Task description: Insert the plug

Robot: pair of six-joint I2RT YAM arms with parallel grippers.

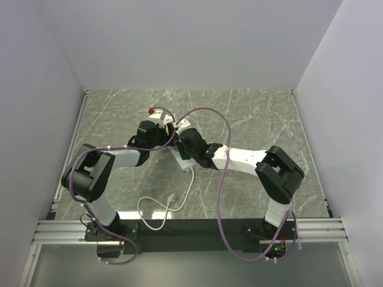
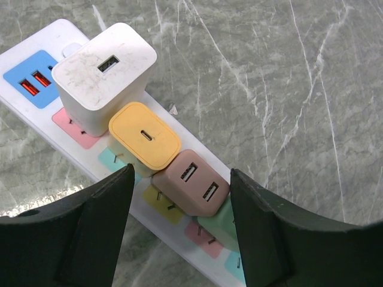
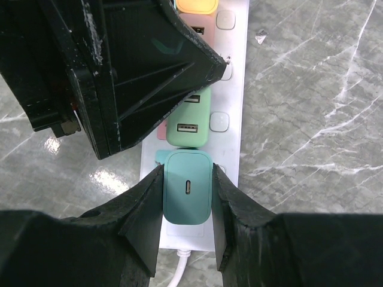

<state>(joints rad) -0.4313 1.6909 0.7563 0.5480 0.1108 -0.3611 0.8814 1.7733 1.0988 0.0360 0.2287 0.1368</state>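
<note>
- Lower centre, right wrist view: right gripper [image 3: 187, 206] clamped on teal plug [image 3: 188, 179], at the cable end of the power strip [image 3: 232, 89], which runs up-frame.
- The left gripper [image 2: 182, 179]: apart, empty.

The power strip [image 2: 54, 33] is running from upper left to lower centre of the left wrist view, carrying four chargers in a row: single-port charger [image 2: 105, 72] uppermost, USB-C charger [image 2: 145, 135] next, then dual-port charger [image 2: 191, 189], green charger lowest. In the right wrist view, the plug [image 3: 188, 194] is sitting on the strip at lower centre, between the fingers of the right gripper [image 3: 188, 179]
</note>
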